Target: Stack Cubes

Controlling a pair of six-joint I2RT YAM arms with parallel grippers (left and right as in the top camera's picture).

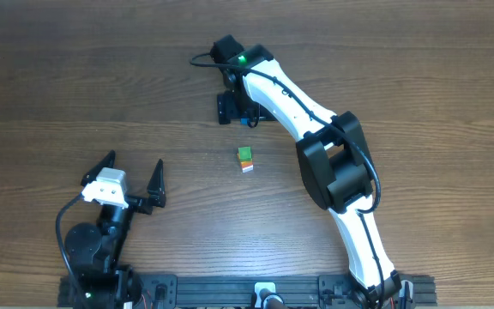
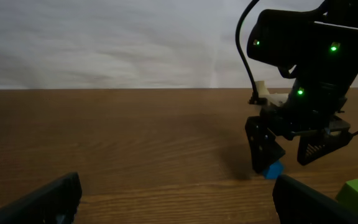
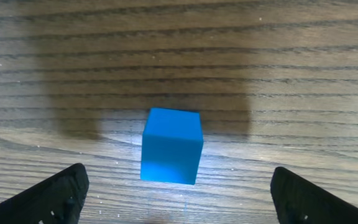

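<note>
Blue cube (image 3: 171, 147) lies on the wooden table (image 1: 58, 69), directly under the right gripper (image 2: 284, 158). The two fingers of this gripper are spread wide. In the right wrist view the cube stands between them, with bare wood on both sides, so no finger touches it. It is a little closer to one finger than to the other. It stands flat on the table, turned slightly, and the shadow of the gripper falls on the wood around it. In the left wrist view the fingers point down to the table and the cube shows at their lower ends.

Nearer to the arm bases, well apart from the blue cube, a green cube (image 1: 244, 154) sits on top of a small pile in the middle of the table. Under the green one I see a red band and a pale band, but I cannot tell how many cubes are there.

The left gripper (image 1: 132, 173) is close to its own base, far from both the pile and the blue cube. Its fingers are also spread wide and they hold nothing.
</note>
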